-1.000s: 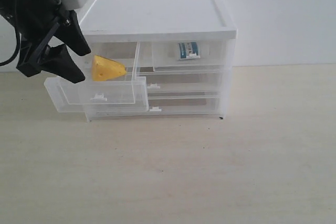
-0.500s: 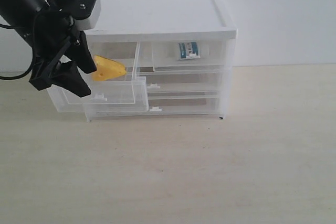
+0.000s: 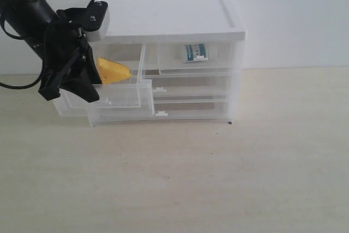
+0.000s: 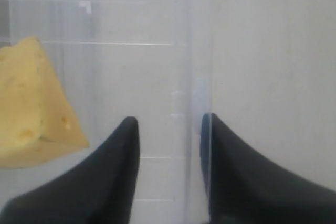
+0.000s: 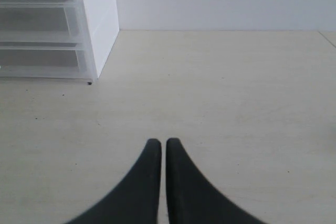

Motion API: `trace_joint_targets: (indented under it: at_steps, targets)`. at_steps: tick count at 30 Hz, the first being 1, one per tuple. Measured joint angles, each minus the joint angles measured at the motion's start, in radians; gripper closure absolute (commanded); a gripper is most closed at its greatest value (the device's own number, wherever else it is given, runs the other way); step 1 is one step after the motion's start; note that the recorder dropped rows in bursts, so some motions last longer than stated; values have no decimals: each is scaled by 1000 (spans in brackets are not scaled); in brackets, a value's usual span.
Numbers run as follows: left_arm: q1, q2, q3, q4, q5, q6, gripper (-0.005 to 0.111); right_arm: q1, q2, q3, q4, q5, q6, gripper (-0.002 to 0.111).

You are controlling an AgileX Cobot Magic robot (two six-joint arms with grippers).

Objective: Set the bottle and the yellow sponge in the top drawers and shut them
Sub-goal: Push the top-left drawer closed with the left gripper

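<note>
The yellow sponge (image 3: 113,71) lies in the top left drawer (image 3: 122,95), which is pulled out of the white-topped cabinet (image 3: 163,17). My left gripper (image 3: 71,92) is open at that drawer's left end. In the left wrist view, the left gripper (image 4: 169,121) straddles the clear drawer wall (image 4: 191,66), one finger inside and one outside, with the sponge (image 4: 31,108) off to one side. The bottle (image 3: 195,52) lies in the shut top right drawer (image 3: 193,58). My right gripper (image 5: 163,142) is shut on nothing above the bare table and is out of the exterior view.
Two full-width clear drawers (image 3: 191,99) below are shut. The cabinet's right side (image 5: 100,19) shows at the far left of the right wrist view. The pale wooden table (image 3: 218,178) stretches in front of and to the right of the cabinet; a white wall stands behind.
My left gripper has come down from above the cabinet's left corner onto the left end of the open drawer. The sponge and bottle have not moved.
</note>
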Motion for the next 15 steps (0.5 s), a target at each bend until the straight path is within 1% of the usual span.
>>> trace_joint_targets:
  at_steps: [1, 15]
  targets:
    - [0, 0, 0, 0, -2, 0, 102, 0, 0, 0, 0, 0, 0, 107]
    - [-2, 0, 0, 6, -36, 9, 102, 0, 0, 0, 0, 0, 0, 107]
